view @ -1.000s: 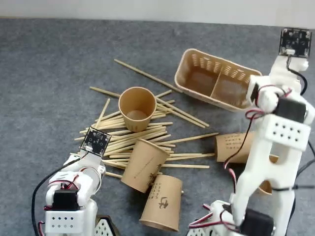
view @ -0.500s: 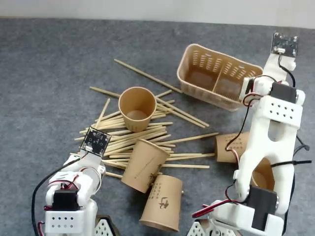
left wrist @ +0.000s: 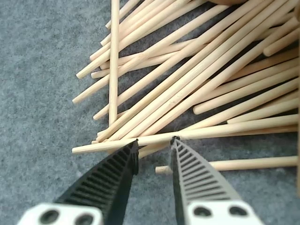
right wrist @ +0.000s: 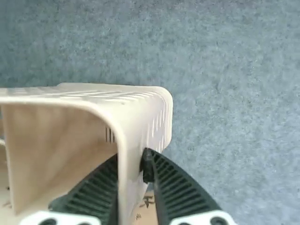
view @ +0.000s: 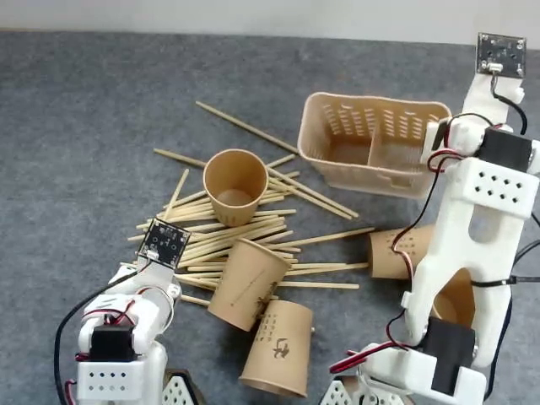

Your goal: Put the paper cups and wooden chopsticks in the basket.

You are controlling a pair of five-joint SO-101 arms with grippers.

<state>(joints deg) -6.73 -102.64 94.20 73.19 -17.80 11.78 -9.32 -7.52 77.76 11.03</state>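
Matt paper cups (view: 235,186), bare wooden chopsticks (left wrist: 187,89), smooth plastic basket (view: 354,177) — rough carpet (view: 93,126)

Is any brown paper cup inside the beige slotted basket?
No, both compartments of the beige slotted basket look bare; the brown paper cups sit outside it.

The table (view: 76,118) has a grey, felt-like top, finely speckled and a little fuzzy. Along its far edge in the high view runs a pale, plain wall (view: 253,15).
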